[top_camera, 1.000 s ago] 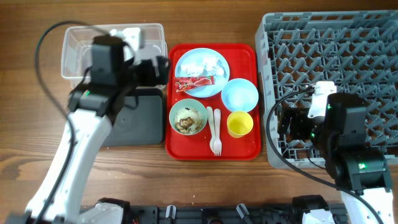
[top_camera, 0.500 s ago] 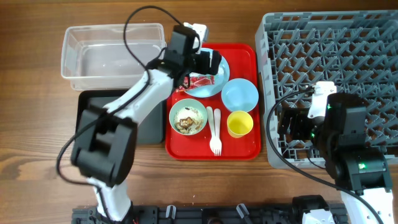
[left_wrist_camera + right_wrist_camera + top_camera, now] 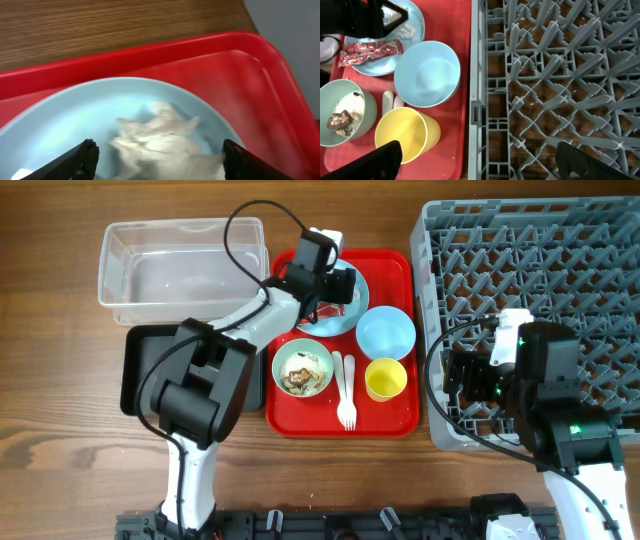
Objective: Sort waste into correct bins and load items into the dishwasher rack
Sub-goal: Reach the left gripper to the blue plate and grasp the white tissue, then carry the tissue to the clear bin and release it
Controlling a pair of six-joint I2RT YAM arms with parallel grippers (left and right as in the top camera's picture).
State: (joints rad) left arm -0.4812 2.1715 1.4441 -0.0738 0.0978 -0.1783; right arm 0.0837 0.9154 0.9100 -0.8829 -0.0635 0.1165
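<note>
Noting my left gripper [image 3: 157, 157] has swung from the clear tub [image 3: 170, 280] to the light blue plate [image 3: 65, 125]; jaws apart, straddling the crumpled tissue [image 3: 165, 135], unclamped. Right gripper [image 3: 482, 160] gapes empty over the rack [image 3: 545, 75] edge.

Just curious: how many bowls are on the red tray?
2: a blue bowl beside the yellow cup, and a green bowl with food scraps near the fork.

A robotics lab bench dressed as a kitchen; left arm [image 3: 205, 390] and right arm [image 3: 565, 430] rise from a black rail [image 3: 330, 525] edging a wood-grain table [image 3: 60, 470]; a dishwasher rack [image 3: 600, 240] and red serving tray [image 3: 400, 420] sit on it.
</note>
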